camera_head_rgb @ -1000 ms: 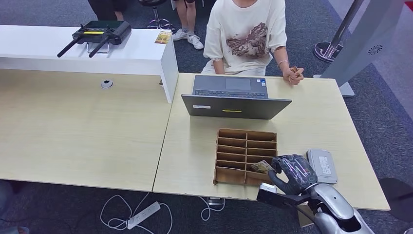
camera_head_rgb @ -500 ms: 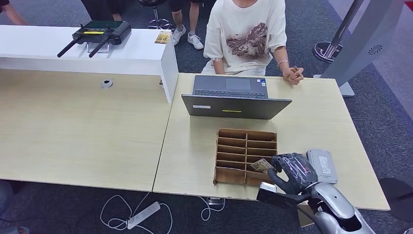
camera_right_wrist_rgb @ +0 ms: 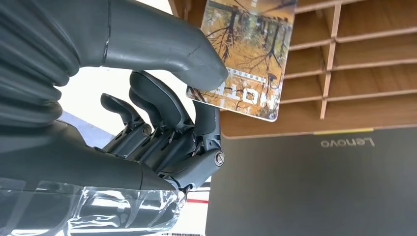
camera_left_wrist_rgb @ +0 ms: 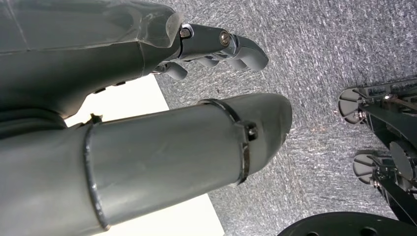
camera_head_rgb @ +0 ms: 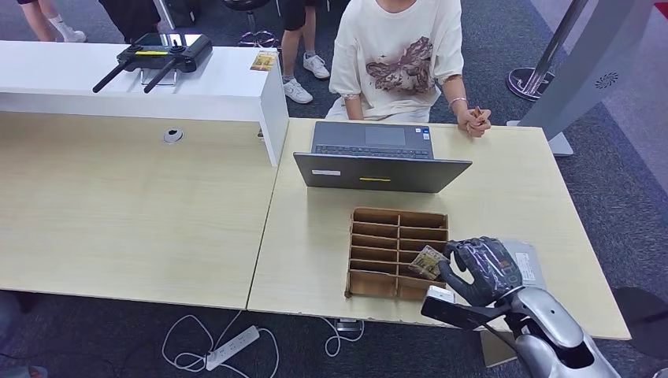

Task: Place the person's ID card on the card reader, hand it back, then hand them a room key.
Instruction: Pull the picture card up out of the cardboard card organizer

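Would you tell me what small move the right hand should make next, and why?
Probably lift the room key clear of the wooden organizer, then carry it toward the person. The right hand pinches the card by one corner, just above the compartments, and the person sits waiting behind the laptop.

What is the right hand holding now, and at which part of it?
The right hand holds a room key card, pinched by its thumb and fingers at one corner.

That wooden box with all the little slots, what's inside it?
The slots of the wooden box that show look empty. The right hand pinches a hotel key card at its near right corner; the hand and card cover the slots beneath them.
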Robot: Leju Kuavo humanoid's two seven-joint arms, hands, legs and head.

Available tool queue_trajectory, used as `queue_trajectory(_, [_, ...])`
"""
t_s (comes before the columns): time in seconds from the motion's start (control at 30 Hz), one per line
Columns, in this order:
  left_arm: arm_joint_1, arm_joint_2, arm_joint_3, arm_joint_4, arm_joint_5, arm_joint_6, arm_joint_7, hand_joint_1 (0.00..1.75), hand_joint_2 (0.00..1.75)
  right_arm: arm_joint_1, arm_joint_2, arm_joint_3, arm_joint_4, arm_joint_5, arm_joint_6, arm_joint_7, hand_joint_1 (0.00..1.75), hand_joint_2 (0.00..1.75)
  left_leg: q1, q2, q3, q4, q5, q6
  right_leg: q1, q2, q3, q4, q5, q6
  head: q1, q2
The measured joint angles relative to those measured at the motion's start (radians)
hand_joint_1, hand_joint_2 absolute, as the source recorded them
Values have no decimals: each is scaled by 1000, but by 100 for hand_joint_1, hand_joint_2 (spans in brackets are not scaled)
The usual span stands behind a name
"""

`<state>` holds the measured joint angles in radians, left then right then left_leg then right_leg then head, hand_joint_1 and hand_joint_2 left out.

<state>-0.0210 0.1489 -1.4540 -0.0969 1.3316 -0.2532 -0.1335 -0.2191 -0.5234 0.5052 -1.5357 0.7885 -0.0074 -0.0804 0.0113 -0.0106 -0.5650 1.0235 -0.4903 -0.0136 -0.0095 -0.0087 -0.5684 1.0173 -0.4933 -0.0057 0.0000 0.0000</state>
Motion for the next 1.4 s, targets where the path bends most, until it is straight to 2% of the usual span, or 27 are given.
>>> queue_trajectory(0.9, [0, -7, 0, 0, 7, 1, -2, 0, 0, -20, -2, -27, -40, 2, -32, -20, 175, 175, 0, 0, 0, 0, 0, 0, 0, 0, 0, 0, 0, 0, 0, 0])
queue_trajectory(1.4, [0, -13, 0, 0, 15, 1, -6, 0, 0, -81, 8, -41, -67, 17, -91, -84, 175, 175, 0, 0, 0, 0, 1, -1, 0, 0, 0, 0, 1, 0, 0, 0])
